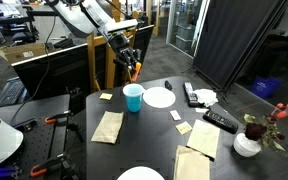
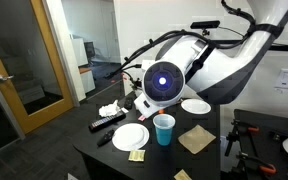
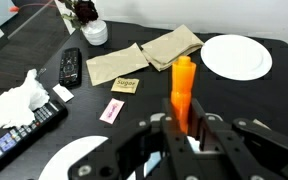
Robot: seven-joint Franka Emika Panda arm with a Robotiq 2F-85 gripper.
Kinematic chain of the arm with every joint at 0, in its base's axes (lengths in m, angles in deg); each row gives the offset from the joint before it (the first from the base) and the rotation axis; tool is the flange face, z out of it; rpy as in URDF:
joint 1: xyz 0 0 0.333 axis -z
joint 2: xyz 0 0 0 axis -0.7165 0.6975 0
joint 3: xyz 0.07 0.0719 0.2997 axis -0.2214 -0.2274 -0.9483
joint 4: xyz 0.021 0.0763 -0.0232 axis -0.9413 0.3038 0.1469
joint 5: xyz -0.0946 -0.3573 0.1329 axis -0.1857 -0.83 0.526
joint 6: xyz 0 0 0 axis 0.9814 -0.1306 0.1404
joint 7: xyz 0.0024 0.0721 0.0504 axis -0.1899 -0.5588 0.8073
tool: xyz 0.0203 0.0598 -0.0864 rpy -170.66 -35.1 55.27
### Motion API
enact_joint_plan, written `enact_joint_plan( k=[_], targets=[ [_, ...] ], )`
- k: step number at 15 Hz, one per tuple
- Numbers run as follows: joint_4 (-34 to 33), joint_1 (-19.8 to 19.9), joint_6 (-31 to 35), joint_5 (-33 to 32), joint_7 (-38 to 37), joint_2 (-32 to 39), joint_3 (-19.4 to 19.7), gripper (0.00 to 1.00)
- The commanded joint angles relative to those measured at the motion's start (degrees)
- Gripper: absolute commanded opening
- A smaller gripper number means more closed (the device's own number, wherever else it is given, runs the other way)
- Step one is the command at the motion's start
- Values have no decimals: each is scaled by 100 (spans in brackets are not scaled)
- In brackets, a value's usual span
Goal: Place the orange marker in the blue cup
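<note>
My gripper (image 3: pixel 184 125) is shut on the orange marker (image 3: pixel 182 85), which sticks out from between the fingers. In an exterior view the gripper (image 1: pixel 132 68) holds the marker (image 1: pixel 136 71) in the air just above and slightly behind the blue cup (image 1: pixel 133 97). The cup stands upright on the black table and also shows in an exterior view (image 2: pixel 164 129). The arm's body hides the gripper and marker in that view. The cup is mostly hidden in the wrist view.
On the black table (image 3: pixel 234 100) lie white plates (image 1: pixel 159 97) (image 3: pixel 236 55), brown napkins (image 3: pixel 144 57), remotes (image 3: pixel 70 66), sugar packets (image 3: pixel 126 85), crumpled tissue (image 3: pixel 19 95) and a white vase with flowers (image 1: pixel 248 143). A black folding screen stands behind the table.
</note>
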Motion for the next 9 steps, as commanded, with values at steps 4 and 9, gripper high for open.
enact_joint_plan(
  k=[4,9],
  targets=[
    [0,-29,-337,-110,-665,338,-46,5],
    [-75,-34,-386,-126,-822,579,-41,5]
  ],
)
